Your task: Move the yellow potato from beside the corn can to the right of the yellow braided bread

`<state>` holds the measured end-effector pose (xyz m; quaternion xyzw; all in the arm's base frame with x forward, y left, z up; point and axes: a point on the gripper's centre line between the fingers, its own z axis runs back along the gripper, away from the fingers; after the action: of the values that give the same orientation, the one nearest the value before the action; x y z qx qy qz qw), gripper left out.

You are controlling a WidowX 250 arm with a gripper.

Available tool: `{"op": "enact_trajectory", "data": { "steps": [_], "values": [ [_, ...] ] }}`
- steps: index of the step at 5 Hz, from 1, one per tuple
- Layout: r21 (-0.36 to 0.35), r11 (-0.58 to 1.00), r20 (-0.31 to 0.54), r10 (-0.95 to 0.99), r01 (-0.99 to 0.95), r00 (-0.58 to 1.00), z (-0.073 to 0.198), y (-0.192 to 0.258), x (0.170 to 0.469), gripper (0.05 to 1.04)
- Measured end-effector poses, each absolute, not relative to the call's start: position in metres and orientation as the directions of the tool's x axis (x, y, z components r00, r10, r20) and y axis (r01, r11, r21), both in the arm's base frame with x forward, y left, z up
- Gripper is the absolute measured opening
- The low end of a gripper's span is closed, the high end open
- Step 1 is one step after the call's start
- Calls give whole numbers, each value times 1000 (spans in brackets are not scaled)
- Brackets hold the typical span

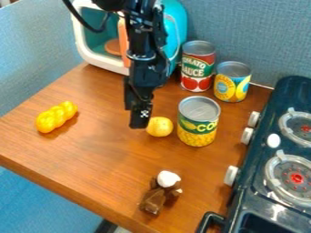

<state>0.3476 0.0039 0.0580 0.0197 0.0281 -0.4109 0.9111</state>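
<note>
Carefully judged, the hand point(139, 122) is spread open, and since it hangs just left of the round yellow ball point(160, 127) on the counter point(106, 159), rightward drift could roll that ball against the nearby corn can point(198, 121).

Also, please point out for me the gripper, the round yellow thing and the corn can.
Gripper point(140, 119): camera view, lower end.
Round yellow thing point(160, 127): camera view, middle.
Corn can point(199, 109): camera view, lid.
</note>
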Motion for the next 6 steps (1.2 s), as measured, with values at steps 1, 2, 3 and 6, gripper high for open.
{"op": "enact_trajectory", "data": {
  "steps": [1,2,3,6],
  "values": [
    [23,673,-88,-736,740,672,51,3,353,1001],
    [35,650,-110,-752,759,650,45,-8,358,1001],
    [28,641,-153,-755,767,637,34,-14,360,1001],
    [10,720,-120,-688,694,716,17,-24,371,741]
  ]
}}
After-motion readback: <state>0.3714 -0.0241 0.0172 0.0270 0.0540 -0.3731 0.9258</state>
